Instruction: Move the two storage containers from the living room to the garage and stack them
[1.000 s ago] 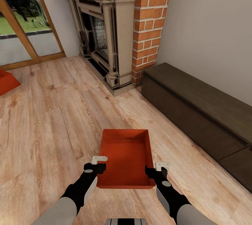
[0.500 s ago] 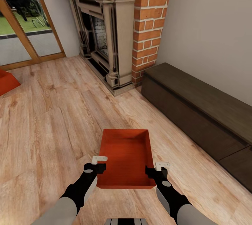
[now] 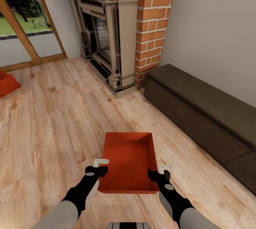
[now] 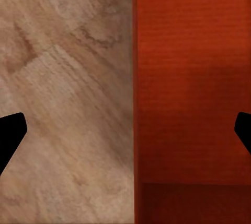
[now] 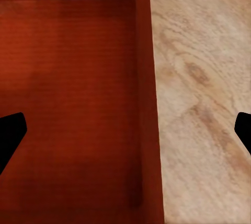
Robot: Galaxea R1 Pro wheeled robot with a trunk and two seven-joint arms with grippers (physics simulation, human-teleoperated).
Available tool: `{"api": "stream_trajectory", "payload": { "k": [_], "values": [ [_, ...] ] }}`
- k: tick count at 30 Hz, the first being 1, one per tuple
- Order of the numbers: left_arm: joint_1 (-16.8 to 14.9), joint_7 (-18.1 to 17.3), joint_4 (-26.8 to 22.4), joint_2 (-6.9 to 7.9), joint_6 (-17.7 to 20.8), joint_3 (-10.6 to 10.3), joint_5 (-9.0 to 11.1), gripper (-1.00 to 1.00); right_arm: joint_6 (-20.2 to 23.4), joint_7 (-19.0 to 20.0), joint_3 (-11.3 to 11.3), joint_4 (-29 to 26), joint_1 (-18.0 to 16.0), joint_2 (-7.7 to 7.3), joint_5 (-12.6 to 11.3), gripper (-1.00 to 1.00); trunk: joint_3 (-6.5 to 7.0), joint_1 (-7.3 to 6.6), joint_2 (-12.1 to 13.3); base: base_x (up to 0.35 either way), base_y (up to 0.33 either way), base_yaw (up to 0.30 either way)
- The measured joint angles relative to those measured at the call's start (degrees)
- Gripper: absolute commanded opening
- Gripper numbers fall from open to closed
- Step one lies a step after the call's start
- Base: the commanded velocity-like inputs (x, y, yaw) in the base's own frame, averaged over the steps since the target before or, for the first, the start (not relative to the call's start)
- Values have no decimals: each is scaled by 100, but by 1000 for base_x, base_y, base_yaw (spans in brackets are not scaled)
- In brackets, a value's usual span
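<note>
two grippers straddling one orange bin

two storage containers show in the head view: one storage container (image 3: pixel 128 163) sits between the grippers, the other storage container (image 3: pixel 7 83) lies well apart at the far left on the wood floor (image 3: pixel 53 122). the left gripper (image 3: pixel 100 166) has its jaws spread across the near left wall of the bin, one finger outside over the planks, one inside; the left wrist view shows that wall (image 4: pixel 137 98) running between the dark fingertips (image 4: pixel 10 132). the right gripper (image 3: pixel 160 172) stands likewise over the right wall (image 5: pixel 149 98), jaws released, not clenched. compared with half a second ago the bin's near end reads slightly lower and wider, while the arms look unchanged. beyond the jaws stand the brick fireplace (image 3: pixel 117 33) and a dark low cabinet (image 3: pixel 202 115).
</note>
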Motion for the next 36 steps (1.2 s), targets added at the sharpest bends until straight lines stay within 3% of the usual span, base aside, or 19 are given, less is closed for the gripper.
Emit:
{"api": "stream_trajectory", "payload": {
  "k": [21, 29, 33, 36],
  "values": [
    [0, 0, 7, 0, 0, 0, 0, 100, 2, 5, 24, 0, 0, -79, 16, 100, 0, 0, 0, 0, 0, 0],
    [0, 0, 10, 0, 0, 5, 0, 100, -8, 26, 357, 77, 0, -59, 392, 100, 0, 0, 0, 0, 0, 0],
    [0, 0, 31, 0, 0, 4, 12, 100, 2, 25, 374, 86, 0, -58, 393, 100, 0, 0, 0, 0, 0, 0],
    [0, -4, 45, -1, -1, 8, 163, 100, -5, 18, 372, 87, 0, -49, 392, 100, 0, 0, 0, 0, 0, 0]
  ]
}}
